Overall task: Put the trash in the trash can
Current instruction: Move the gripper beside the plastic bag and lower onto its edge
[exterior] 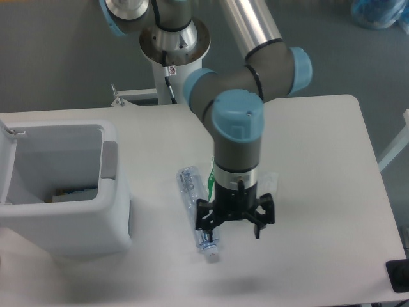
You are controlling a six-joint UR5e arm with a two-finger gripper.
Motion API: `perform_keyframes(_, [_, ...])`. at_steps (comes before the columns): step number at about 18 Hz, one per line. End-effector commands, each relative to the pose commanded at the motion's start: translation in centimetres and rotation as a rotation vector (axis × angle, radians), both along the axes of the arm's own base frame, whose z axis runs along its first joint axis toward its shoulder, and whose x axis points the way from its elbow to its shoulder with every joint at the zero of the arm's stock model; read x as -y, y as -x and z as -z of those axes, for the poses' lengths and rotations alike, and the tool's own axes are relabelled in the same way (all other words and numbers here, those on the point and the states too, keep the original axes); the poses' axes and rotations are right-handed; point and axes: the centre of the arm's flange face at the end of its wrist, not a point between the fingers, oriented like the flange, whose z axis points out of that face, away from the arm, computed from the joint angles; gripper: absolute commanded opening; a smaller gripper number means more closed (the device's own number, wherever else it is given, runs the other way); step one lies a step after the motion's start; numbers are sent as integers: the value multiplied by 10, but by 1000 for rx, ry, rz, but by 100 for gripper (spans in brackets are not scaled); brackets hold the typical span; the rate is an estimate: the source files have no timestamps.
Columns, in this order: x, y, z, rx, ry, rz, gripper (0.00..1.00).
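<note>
The fingers stand spread wide with nothing between them, the gripper pointing down at the table at a tilt, its left-hand finger touching or just over the lower part of the bottle. Going down in size: the bin sits open at the table's left edge, well apart from the gripper; the bottle lies just left of it, long axis running from upper left to its white cap end at lower right. The wrapper is mostly hidden behind the wrist, only its green strip and a corner showing, so the bottle looks the likelier pick, with the jaws needing to close across its narrow width.
</note>
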Motion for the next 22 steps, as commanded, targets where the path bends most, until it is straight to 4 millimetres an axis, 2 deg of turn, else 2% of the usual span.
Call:
perform_keyframes(2, [5,2,15,-32,33,109,100])
perform_keyframes(5, [20,21,23,-68,56,226,100])
perform_keyframes(8, [33,33,42,-79,79,349,100])
perform_keyframes(10, [50,44,55,-93,96,441,100])
perform_keyframes(11, [53,45,68,-93,109,497,100])
perform_keyframes(12, [55,44,72,-94,115,517,100])
perform_keyframes(17, [88,51,102,-98,153,671,100])
perform_keyframes(20, [99,60,108,-107,206,691,100])
perform_keyframes(22, [103,58,116,-99,257,694,100])
